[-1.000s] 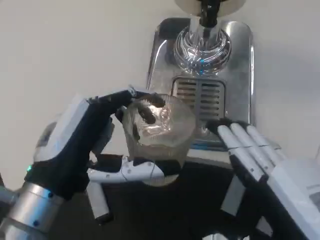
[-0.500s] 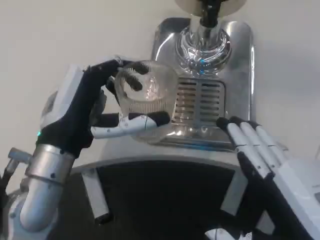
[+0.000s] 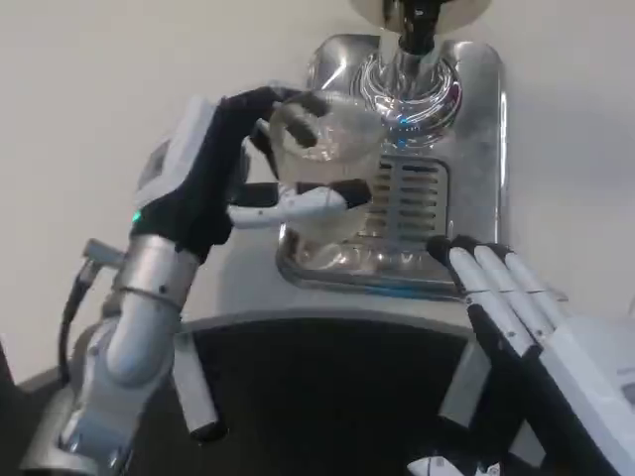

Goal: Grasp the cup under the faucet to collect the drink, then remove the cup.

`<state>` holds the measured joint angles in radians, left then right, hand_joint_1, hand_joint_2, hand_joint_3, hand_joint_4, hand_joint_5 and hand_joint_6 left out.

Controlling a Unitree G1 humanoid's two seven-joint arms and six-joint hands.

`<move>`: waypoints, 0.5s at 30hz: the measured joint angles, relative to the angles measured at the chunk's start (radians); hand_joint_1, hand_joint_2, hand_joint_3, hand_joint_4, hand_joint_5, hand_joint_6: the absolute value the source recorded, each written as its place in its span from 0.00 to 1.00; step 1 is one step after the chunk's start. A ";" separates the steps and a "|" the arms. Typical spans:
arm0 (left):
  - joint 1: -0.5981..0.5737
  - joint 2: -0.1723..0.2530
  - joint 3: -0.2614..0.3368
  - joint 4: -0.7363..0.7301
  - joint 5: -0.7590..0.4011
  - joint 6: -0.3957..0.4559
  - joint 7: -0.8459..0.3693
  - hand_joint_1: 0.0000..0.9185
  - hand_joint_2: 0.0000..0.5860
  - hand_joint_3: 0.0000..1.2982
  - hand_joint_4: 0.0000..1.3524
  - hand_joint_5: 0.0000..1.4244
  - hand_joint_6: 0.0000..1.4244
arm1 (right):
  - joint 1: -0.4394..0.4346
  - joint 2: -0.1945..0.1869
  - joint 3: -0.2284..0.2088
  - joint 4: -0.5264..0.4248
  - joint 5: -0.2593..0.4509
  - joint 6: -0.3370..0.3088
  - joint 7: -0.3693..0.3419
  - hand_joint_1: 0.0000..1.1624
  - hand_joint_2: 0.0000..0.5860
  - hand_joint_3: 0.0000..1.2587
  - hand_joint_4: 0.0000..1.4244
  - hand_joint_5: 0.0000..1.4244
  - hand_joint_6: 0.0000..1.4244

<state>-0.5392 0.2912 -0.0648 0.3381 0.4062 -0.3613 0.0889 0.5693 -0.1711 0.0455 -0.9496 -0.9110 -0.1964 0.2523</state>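
Observation:
My left hand (image 3: 213, 174) grips a clear ribbed plastic cup (image 3: 322, 159), fingers over its far rim and the thumb along its near side. The cup hangs above the left part of the steel drip tray (image 3: 476, 149), just left of and below the black faucet spout (image 3: 415, 30) and its shiny chrome base (image 3: 412, 94). The cup looks empty, though its inside is hard to read. My right hand (image 3: 506, 297) rests near the tray's front right corner with its fingers straight and apart, holding nothing.
A slotted grate (image 3: 407, 198) lies in the middle of the tray. The white table (image 3: 99, 99) spreads out to the left and right of the tray. A dark lower edge (image 3: 327, 397) fills the front of the view.
My left hand has carried the cup away from me, then rightward, from the table's front edge to just beside the faucet. The right hand has barely shifted.

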 measured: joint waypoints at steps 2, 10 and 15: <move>-0.028 -0.003 -0.011 0.042 0.000 -0.021 0.010 0.93 0.16 0.83 0.86 0.93 1.00 | 0.001 0.000 -0.004 0.000 0.002 0.000 0.001 0.42 0.47 0.01 0.00 0.00 0.10; -0.122 -0.024 -0.051 0.216 0.014 -0.077 0.063 0.94 0.16 0.83 0.86 0.93 1.00 | -0.013 0.003 -0.013 -0.005 0.002 0.022 0.026 0.42 0.48 0.01 0.00 0.00 0.10; -0.176 -0.037 -0.063 0.311 0.018 -0.106 0.083 0.94 0.16 0.83 0.86 0.93 1.00 | -0.040 0.007 -0.011 -0.008 -0.004 0.045 0.036 0.43 0.48 0.01 0.00 0.01 0.10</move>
<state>-0.7153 0.2544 -0.1281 0.6491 0.4240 -0.4672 0.1722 0.5295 -0.1642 0.0349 -0.9573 -0.9153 -0.1511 0.2885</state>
